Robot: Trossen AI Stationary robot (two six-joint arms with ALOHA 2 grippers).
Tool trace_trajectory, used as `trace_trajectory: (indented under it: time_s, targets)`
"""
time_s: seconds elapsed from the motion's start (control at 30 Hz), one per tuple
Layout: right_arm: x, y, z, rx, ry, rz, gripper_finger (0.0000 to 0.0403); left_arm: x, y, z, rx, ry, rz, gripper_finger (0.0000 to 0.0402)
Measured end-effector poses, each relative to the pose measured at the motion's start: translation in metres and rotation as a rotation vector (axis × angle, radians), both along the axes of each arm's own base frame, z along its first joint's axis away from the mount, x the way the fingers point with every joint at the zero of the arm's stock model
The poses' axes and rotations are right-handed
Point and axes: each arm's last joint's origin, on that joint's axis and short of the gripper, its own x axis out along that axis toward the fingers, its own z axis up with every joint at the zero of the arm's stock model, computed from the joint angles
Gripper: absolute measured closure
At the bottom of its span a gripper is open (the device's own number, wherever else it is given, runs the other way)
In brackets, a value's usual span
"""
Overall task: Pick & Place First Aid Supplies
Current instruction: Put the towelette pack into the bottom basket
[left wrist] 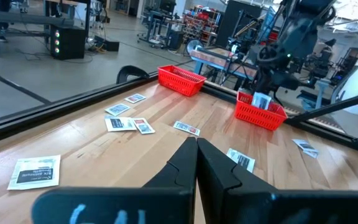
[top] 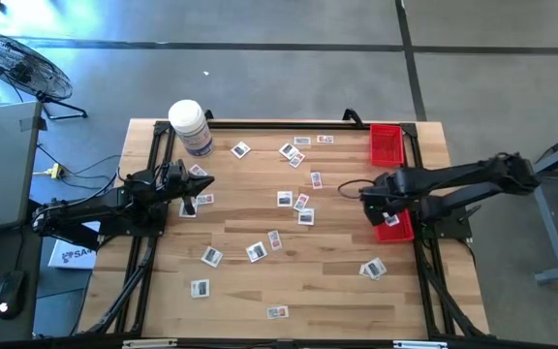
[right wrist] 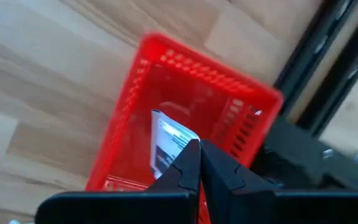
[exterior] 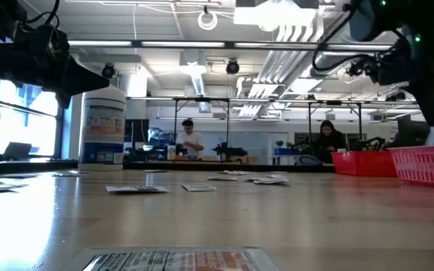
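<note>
While the left gripper [top: 204, 184] waits closed and empty, the right gripper [right wrist: 199, 149] hangs over a red basket [right wrist: 135, 106], pinching one packet [right wrist: 166, 142]; other packets [top: 298, 206] lie scattered across the bench [top: 337, 281].

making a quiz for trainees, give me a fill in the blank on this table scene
1. The right pincer is shut on a white ____ above a basket.
2. Both baskets on the table are ____ in colour.
3. The big white jar stands nearest the ____ arm.
4. The left pincer is shut and holds ____.

Missing words: packet; red; left; nothing
</note>
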Motion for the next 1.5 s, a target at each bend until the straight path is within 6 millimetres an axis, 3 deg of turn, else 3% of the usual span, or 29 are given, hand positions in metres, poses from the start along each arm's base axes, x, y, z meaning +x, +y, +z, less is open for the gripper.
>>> trace_trajectory:
  time_s: [0.13, 0.43, 0.7, 0.8, 0.97, 1.1, 1.2, 1.33, 1.5]
  targets:
    - [0.000, 0.002, -0.020, 0.058, -0.064, -0.038, 0.0403, 0.000, 0.000, 0.000, 0.000, 0.000, 0.000, 0.0401]
    - [0.009, 0.000, -0.022, -0.019, -0.025, -0.025, 0.0399, 0.000, 0.000, 0.000, 0.000, 0.000, 0.000, 0.0401]
    - [0.007, -0.001, -0.022, -0.033, 0.004, -0.002, 0.0356, 0.000, 0.000, 0.000, 0.000, 0.000, 0.000, 0.0401]
    - [0.005, -0.002, -0.015, -0.020, 0.033, 0.018, 0.0340, 0.000, 0.000, 0.000, 0.000, 0.000, 0.000, 0.0401]
    - [0.015, 0.005, 0.016, 0.015, -0.032, 0.014, 0.0339, 0.000, 0.000, 0.000, 0.000, 0.000, 0.000, 0.0401]
    - [0.031, 0.026, 0.039, 0.071, -0.198, 0.064, 0.0352, 0.000, 0.000, 0.000, 0.000, 0.000, 0.000, 0.0401]
    - [0.045, 0.053, 0.043, 0.158, -0.304, 0.117, 0.0362, 0.000, 0.000, 0.000, 0.000, 0.000, 0.000, 0.0401]
    - [0.061, 0.096, 0.033, 0.248, -0.335, 0.187, 0.0370, 0.000, 0.000, 0.000, 0.000, 0.000, 0.000, 0.0401]
    - [0.069, 0.142, 0.006, 0.270, -0.237, 0.259, 0.0372, 0.000, 0.000, 0.000, 0.000, 0.000, 0.000, 0.0401]
